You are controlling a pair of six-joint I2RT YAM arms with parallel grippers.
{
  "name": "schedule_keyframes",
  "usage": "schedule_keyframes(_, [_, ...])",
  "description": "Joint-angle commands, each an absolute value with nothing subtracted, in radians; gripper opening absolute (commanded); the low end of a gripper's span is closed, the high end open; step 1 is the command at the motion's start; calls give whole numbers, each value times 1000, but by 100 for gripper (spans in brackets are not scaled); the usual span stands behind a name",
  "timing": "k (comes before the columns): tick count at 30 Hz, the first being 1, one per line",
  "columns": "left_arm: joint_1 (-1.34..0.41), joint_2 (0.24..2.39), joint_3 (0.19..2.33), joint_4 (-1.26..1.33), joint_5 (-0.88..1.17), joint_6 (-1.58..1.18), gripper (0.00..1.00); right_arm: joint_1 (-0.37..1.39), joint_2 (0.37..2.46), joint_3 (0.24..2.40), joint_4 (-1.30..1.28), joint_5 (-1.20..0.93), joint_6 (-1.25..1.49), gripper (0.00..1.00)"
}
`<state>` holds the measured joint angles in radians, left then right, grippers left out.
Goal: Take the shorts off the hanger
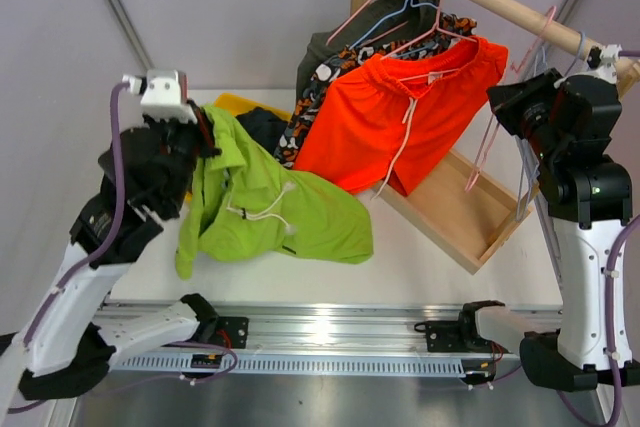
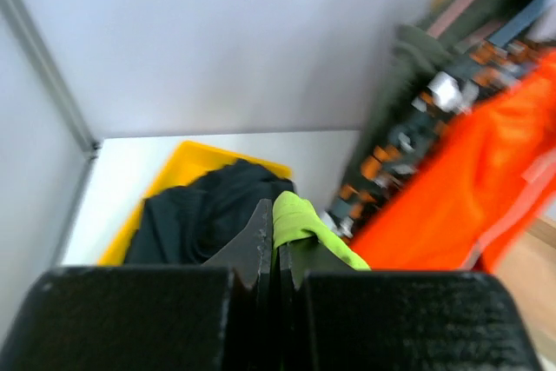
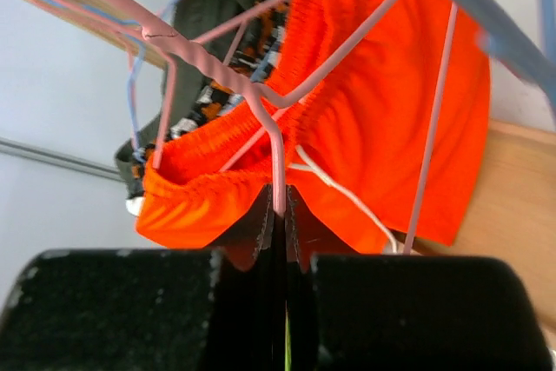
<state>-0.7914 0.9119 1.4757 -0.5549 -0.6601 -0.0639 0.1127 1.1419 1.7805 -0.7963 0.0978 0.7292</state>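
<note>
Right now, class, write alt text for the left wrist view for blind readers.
The left gripper, shut, pinches lime green shorts. Behind, dark navy shorts lie in a yellow bin; orange shorts hang blurred at right.

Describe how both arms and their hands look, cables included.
The left arm and right arm have white lower links and black upper joints. A purple cable runs along the left arm to a white wrist block; the right arm carries a small green dot. The left hand and right hand have black fingers.
</note>
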Motion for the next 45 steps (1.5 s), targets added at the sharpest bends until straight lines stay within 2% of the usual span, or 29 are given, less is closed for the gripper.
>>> schedule_keyframes(1, [-628,985,1624,-526,-493,-17,0,94,1106,1706,-785,83,756,0])
schedule_keyframes(6, [-398,1147,1831,-551,-340,-44,0,64,1085,1651,-793,46,749,7])
schedule_keyframes(9, [-299,1268,2009,-600,-293,-80,0,60,1069,1622,-784,29,746,24])
schedule_keyframes(10, [-276,1293,2076,-601,-284,-95,0,58,1065,1612,-781,20,746,41])
schedule_keyframes(12, [-216,1347,2181,-611,-250,-113,0,58,1051,1595,-775,11,744,64])
schedule_keyframes(13, [-200,1409,2266,-615,-235,-120,0,57,1048,1582,-778,12,738,81])
schedule_keyframes(14, [-174,1445,2314,-626,-235,-118,0,57,1042,1574,-788,14,735,86])
schedule_keyframes(15, [-163,1481,2454,-650,-235,-117,0,57,1029,1565,-790,17,730,89])
schedule_keyframes(16, [-147,1512,2482,-653,-233,-118,0,57,1022,1543,-792,20,727,93])
schedule_keyframes(22, [-16,1575,2490,-548,-250,-166,0,55,957,1448,-788,11,718,97])
schedule_keyframes(28, [-3,1623,2513,-500,-258,-147,0,55,930,1365,-770,-18,716,99])
schedule_keyframes(31, [-3,1644,2453,-495,-281,-134,0,55,920,1355,-769,-25,716,99])
schedule_keyframes(35, [-3,1658,2306,-494,-250,-161,0,55,894,1370,-755,-28,693,99])
schedule_keyframes(36, [-3,1657,2184,-486,-238,-173,0,55,891,1379,-753,-31,687,100])
schedule_keyframes(38, [-3,1623,2078,-430,-222,-205,0,55,873,1404,-723,-47,675,99])
schedule_keyframes(39, [-3,1606,1907,-399,-219,-216,0,55,868,1411,-709,-82,670,99])
schedule_keyframes(41, [-3,1551,1750,-338,-204,-244,0,55,855,1424,-638,-132,652,99])
schedule_keyframes(43, [-3,1536,1658,-298,-192,-262,5,55,839,1439,-557,-219,644,100])
schedule_keyframes(44, [-3,1543,1638,-307,-198,-268,11,55,839,1446,-531,-247,641,99])
schedule_keyframes(45, [-3,1554,1637,-328,-204,-276,33,55,838,1454,-506,-309,641,99])
